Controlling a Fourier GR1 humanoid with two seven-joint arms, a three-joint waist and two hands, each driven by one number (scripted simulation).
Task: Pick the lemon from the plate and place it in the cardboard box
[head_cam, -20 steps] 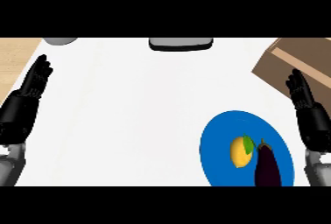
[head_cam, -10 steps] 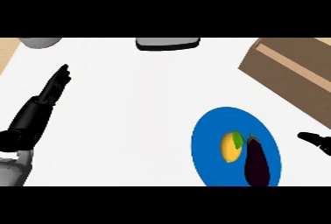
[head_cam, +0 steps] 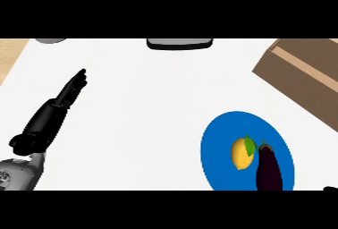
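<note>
the counter (head_cam: 152, 116) is a plain white top that fills most of the head view. a strip of light wood shows along its upper left edge. at the far edge, near the middle, sits a dark grey object with rounded corners (head_cam: 179, 43), cut off by the frame. a grey rounded thing (head_cam: 50, 40) shows only partly at the top left corner, and what it is cannot be told.

the lemon (head_cam: 241, 153) lies on the blue plate (head_cam: 218, 147) at the lower right, left of the plate's middle. its long axis runs nearly up and down in the view, one tip towards the far edge and the other towards the near edge. a green leaf (head_cam: 250, 145) sits at its upper right side. a dark purple eggplant (head_cam: 269, 167) lies just beside the lemon on its right, roughly parallel to it, with its stem end pointing away from the robot.

the cardboard box (head_cam: 303, 76) stands at the upper right, well apart from the plate, turned at an angle to the counter's edge, with a paler strip of tape across its top. no writing or label can be read on it or elsewhere.

the left hand (head_cam: 63, 103) lies over the left part of the counter, fingers straight and together, pointing up and slightly right, holding nothing. of the right hand (head_cam: 330, 189) only a small black bit shows at the lower right edge; i cannot tell how it stands.
</note>
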